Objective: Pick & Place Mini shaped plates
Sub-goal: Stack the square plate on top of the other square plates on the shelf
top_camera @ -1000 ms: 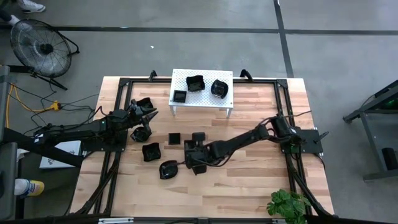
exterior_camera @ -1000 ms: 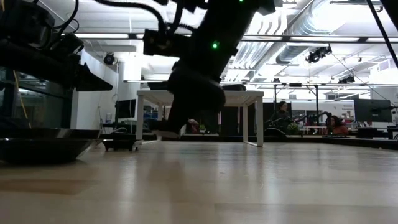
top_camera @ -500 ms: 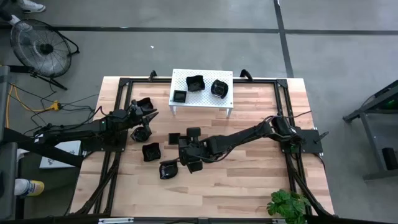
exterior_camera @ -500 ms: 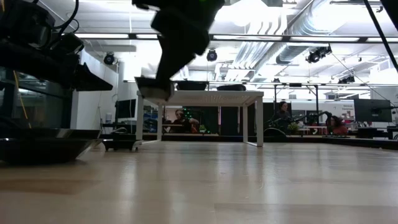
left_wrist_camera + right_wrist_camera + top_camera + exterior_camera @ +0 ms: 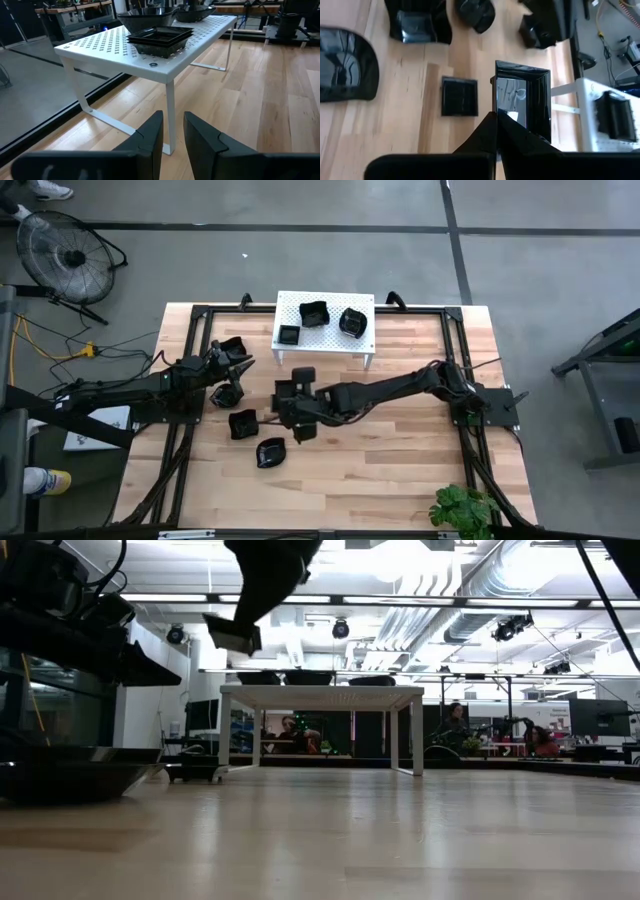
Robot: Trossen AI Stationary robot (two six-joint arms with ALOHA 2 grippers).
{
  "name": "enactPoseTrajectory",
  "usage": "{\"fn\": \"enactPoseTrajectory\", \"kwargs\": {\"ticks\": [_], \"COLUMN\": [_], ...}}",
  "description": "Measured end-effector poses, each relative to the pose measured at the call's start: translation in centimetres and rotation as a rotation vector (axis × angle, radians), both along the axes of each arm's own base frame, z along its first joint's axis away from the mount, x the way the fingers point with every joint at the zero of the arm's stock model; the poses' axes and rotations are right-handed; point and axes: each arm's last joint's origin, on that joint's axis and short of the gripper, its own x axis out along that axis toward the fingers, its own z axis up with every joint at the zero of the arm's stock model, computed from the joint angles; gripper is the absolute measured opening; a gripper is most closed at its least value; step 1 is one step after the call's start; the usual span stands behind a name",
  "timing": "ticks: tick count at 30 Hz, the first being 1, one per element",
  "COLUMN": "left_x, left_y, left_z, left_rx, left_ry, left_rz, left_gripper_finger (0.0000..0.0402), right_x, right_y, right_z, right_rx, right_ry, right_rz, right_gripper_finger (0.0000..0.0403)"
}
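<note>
My right gripper (image 5: 298, 392) (image 5: 499, 122) is above the table's middle, just near of the white perforated stand (image 5: 325, 330), and is shut on a square black plate (image 5: 522, 97) (image 5: 230, 635). A smaller square plate (image 5: 460, 96) lies flat on the wood below it. Wavy-rimmed black plates rest on the table at its left: (image 5: 232, 348), (image 5: 243, 423), (image 5: 270, 452). Three more plates sit on the stand, one of them (image 5: 314, 312) near its far edge. My left gripper (image 5: 240, 368) (image 5: 172, 132) waits at the table's left, open by a narrow gap, pointing at the stand (image 5: 150, 50). My right gripper pinches the square plate by one rim edge (image 5: 512, 114) between its two fingers (image 5: 487, 131). The plate is lifted clear of the table and sticks out ahead of the fingertips. In the low view it sits tilted, well above the tabletop.
A black frame (image 5: 190, 330) runs along the table's left, right and far sides. Another black plate (image 5: 70, 770) stands close to the low camera. A fan (image 5: 65, 255) stands on the floor beyond the far left corner and a plant (image 5: 462, 508) at the near right corner.
My right gripper has risen and moved toward the table's left and far edge, nearer the white stand, carrying the square plate shut in its fingers. In the low view the plate has climbed from just above the table to well above stand height.
</note>
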Motion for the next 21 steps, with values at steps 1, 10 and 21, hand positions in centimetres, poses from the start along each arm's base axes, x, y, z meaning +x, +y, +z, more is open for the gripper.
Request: {"fn": "enactPoseTrajectory", "kwargs": {"ticks": [1, 10, 21], "left_x": [0.0, 0.0, 0.0], "left_y": [0.0, 0.0, 0.0], "left_z": [0.0, 0.0, 0.0], "left_rx": [0.0, 0.0, 0.0], "left_ry": [0.0, 0.0, 0.0], "left_rz": [0.0, 0.001, 0.001], "left_gripper_finger": [0.0073, 0.0073, 0.0073], "right_x": [0.1, 0.7, 1.9], "right_y": [-0.1, -1.6, -4.3], "right_z": [0.3, 3.7, 5.6], "right_rx": [-0.002, 0.006, 0.027], "right_ry": [-0.008, -0.115, -0.272], "right_rz": [0.003, -0.016, -0.053], "right_gripper_finger": [0.0, 0.0, 0.0]}}
